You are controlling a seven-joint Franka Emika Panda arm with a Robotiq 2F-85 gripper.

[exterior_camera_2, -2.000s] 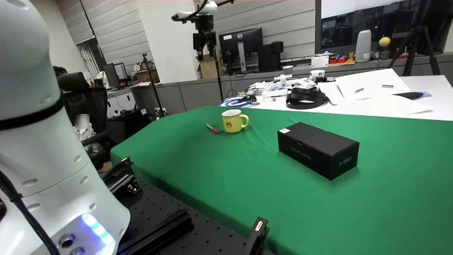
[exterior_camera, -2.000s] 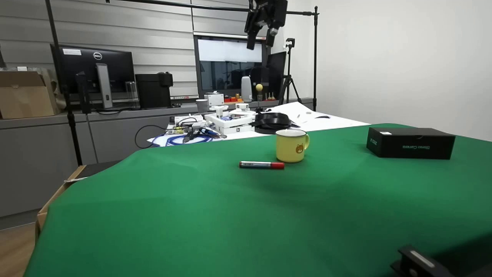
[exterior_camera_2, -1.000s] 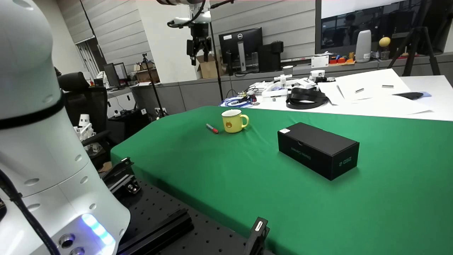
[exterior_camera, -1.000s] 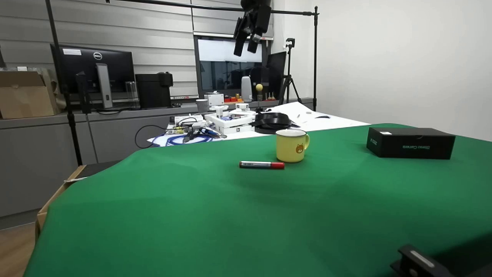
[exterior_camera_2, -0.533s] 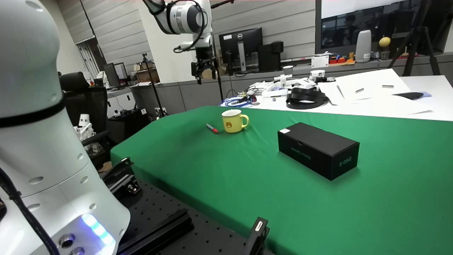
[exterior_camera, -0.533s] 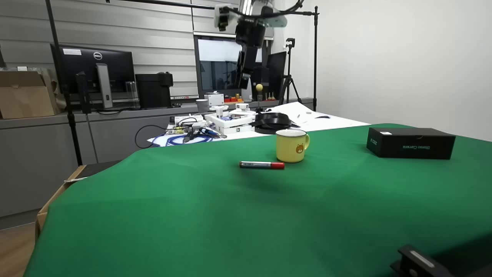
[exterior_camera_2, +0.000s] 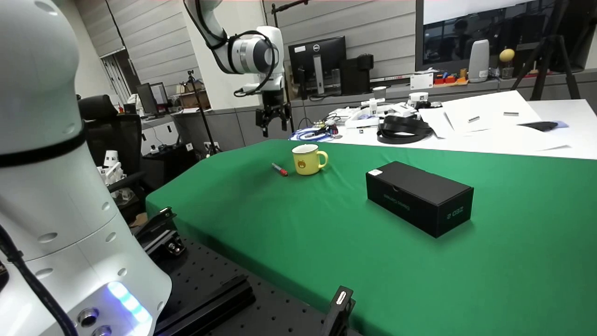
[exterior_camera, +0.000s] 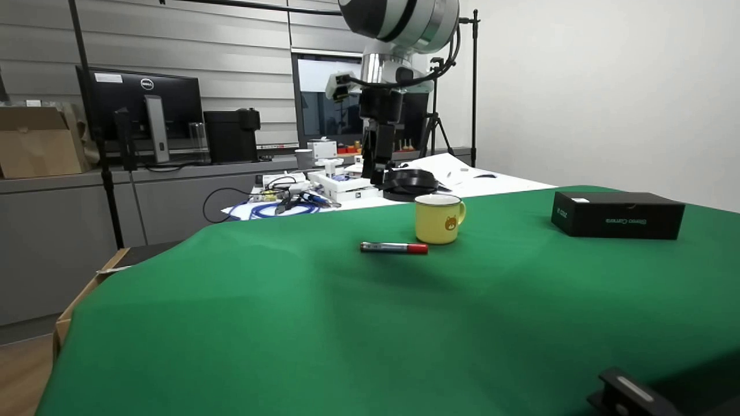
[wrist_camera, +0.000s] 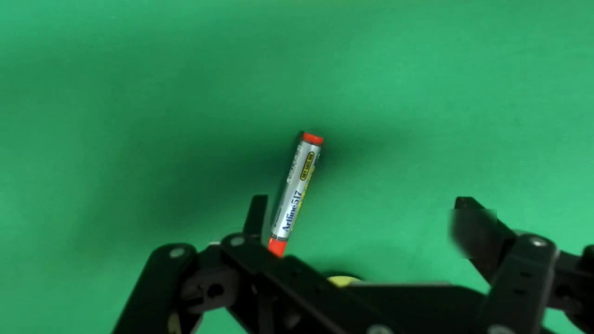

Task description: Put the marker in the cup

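We've got the black two-fingered pincer (exterior_camera_2: 274, 129) poised higher than the small yellow bear-printed mug (exterior_camera: 437, 221), jaws spread wide and empty, presumably to straddle the slim silver-and-red marker (exterior_camera: 393, 248) lying flat on the green cloth-covered surface (exterior_camera: 260, 323) just beside that mug.

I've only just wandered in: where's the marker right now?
In both exterior views the marker lies flat on the green cloth, just left of the yellow mug and apart from it, below the open fingers.
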